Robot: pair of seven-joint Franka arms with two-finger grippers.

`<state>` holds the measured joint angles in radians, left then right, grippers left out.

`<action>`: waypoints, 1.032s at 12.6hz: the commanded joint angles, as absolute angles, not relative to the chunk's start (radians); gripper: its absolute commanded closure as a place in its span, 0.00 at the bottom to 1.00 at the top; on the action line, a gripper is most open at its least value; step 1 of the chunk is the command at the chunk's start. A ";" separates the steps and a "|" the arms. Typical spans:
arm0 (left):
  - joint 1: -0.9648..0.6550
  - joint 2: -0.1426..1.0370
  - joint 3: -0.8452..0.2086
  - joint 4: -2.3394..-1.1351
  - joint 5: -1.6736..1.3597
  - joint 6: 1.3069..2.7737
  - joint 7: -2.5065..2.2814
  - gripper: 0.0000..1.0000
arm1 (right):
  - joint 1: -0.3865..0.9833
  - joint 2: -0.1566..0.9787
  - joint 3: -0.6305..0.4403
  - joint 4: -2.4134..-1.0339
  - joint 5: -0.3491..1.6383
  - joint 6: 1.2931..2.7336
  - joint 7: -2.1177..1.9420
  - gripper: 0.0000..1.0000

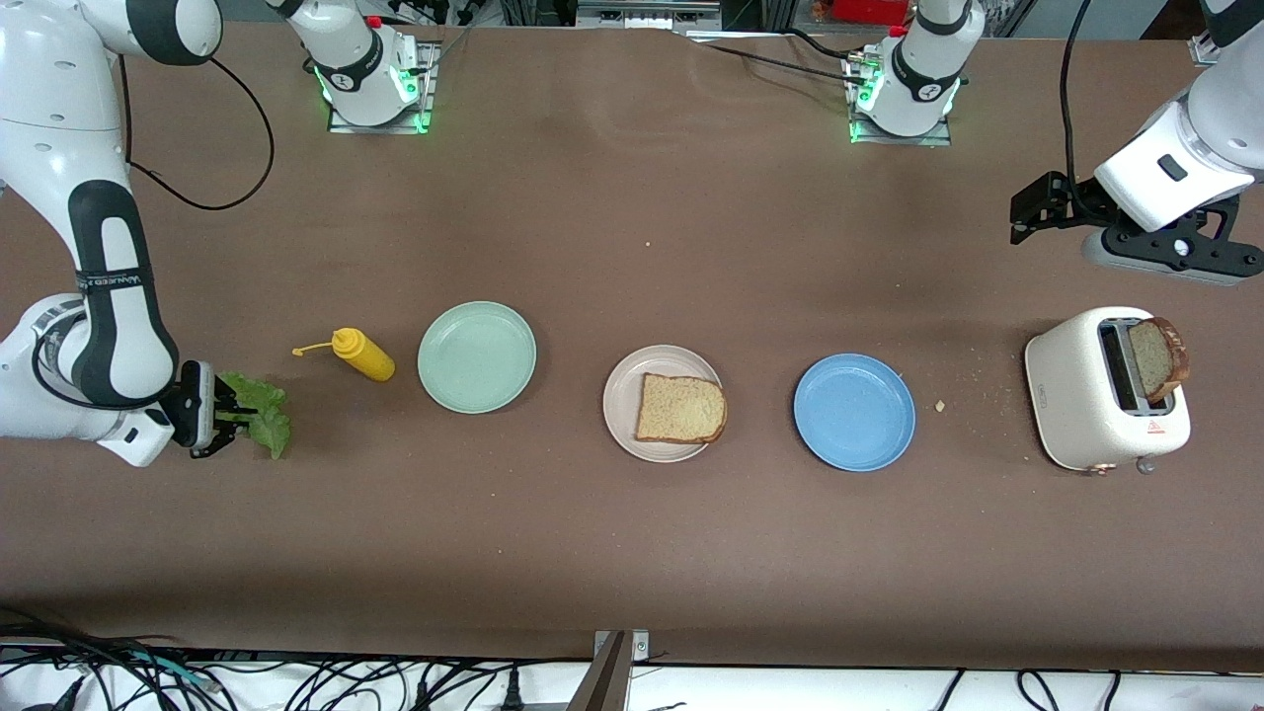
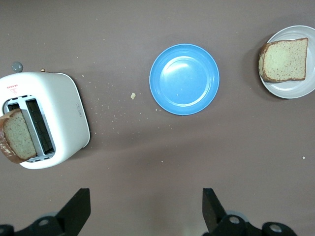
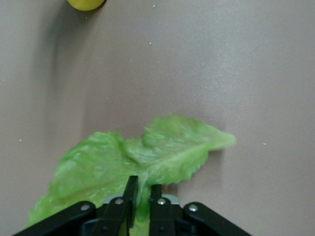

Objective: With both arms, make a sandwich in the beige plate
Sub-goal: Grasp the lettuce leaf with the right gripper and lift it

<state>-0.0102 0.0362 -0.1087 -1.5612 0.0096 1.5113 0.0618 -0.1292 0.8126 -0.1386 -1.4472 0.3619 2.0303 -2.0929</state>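
Here, the right gripper [image 3: 141,199] has its fingers pinched on a green lettuce leaf [image 3: 142,160] at the right arm's end of the table [image 1: 612,553]. The left gripper [image 2: 145,211] hangs open over bare table near the toaster [image 1: 1096,390], which holds one bread slice [image 1: 1157,357]. Another slice [image 1: 679,408] lies on the beige plate [image 1: 622,395].

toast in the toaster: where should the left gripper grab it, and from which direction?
Grip the upper half of the toast slice, the part standing out of the toaster slot. Come straight down from above, one finger on each flat face. The slice stands on edge, leaning slightly, its lower part hidden in the slot. The left gripper hangs open over bare table near the toaster.
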 commanded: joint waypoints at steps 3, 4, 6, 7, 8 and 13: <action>0.000 0.038 -0.112 -1.539 -0.015 1.491 0.074 0.00 | -0.121 0.701 -0.143 -1.447 0.361 1.902 -2.050 1.00; 0.002 0.038 -0.112 -1.539 -0.015 1.491 0.074 0.00 | -0.111 0.674 -0.143 -1.447 0.350 1.875 -2.031 1.00; 0.002 0.038 -0.112 -1.539 -0.015 1.491 0.072 0.00 | -0.100 0.614 -0.138 -1.450 0.325 1.815 -1.955 1.00; 0.002 0.038 -0.112 -1.539 -0.015 1.491 0.074 0.00 | -0.086 0.579 -0.138 -1.456 0.313 1.787 -1.907 1.00; 0.002 0.038 -0.112 -1.540 -0.015 1.490 0.074 0.00 | -0.062 0.537 -0.138 -1.456 0.293 1.758 -1.854 1.00; 0.002 0.038 -0.112 -1.539 -0.015 1.489 0.074 0.00 | 0.111 0.459 -0.152 -1.447 0.293 1.666 -1.521 1.00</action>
